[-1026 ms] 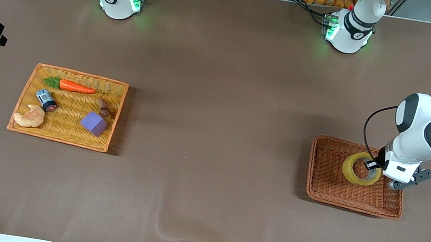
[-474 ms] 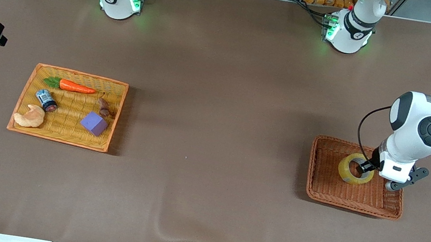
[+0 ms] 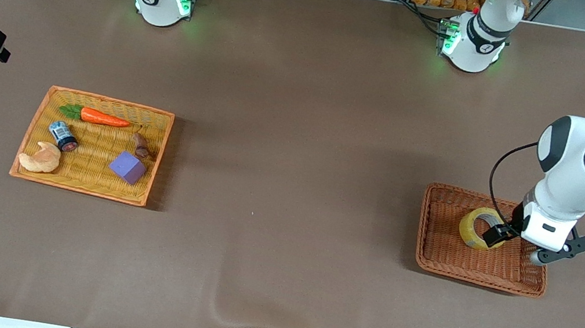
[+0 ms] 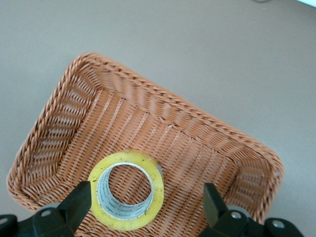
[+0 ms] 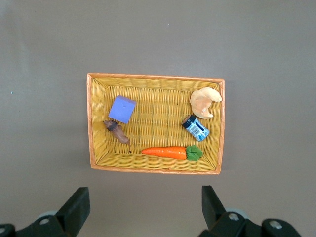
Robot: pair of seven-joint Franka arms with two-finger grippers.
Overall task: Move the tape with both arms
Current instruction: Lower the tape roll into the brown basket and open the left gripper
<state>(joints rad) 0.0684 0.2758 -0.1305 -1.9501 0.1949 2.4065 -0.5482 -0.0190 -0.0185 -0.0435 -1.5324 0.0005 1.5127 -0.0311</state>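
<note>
left gripper (image 4: 145, 200) jaws wide above tape (image 4: 126, 189) in brown basket (image 4: 59, 98), right gripper (image 5: 143, 207) wide off to the side of yellow basket (image 5: 153, 79); off-centre close could tip tape.

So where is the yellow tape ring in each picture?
Front view: the tape is in the brown basket at the left arm's end of the table, under the left gripper.
Left wrist view: the tape sits low in the picture, tilted, in the same basket.
Right wrist view: not in it.
Shared landmark: the brown basket.
</note>
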